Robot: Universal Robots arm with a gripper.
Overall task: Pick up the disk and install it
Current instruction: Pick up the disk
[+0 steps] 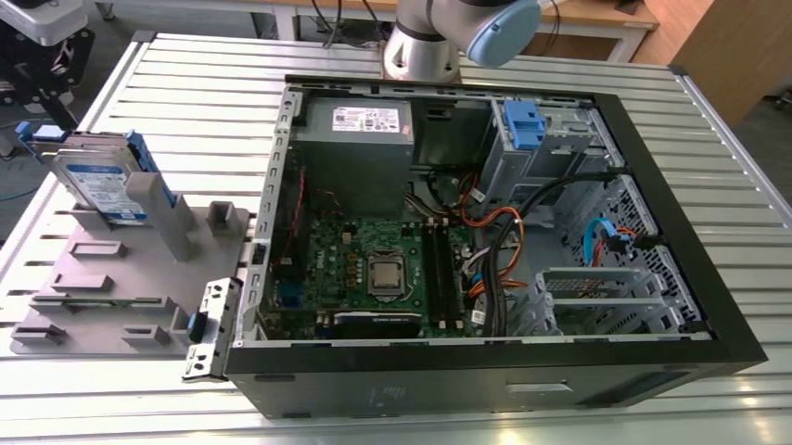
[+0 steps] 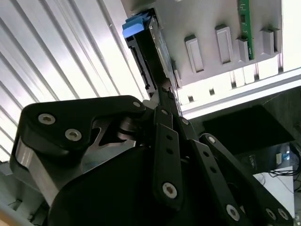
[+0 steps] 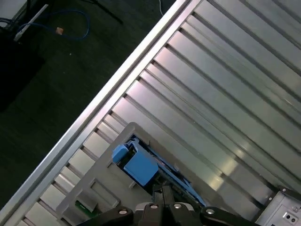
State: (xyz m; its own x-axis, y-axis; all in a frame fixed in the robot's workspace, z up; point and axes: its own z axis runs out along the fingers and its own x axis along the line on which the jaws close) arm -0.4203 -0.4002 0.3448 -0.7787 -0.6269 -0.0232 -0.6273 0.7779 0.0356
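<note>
The gripper (image 2: 165, 95) is hanging with its fingers drawn together, holding nothing. In the second wrist view, the disk (image 2: 146, 52) is standing on edge in the grey fixture plate (image 2: 207, 28), directly ahead of the fingertips.

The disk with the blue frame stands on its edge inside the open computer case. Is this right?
No. The disk stands on its edge in the grey holder, outside the computer case, as the exterior view shows.
</note>
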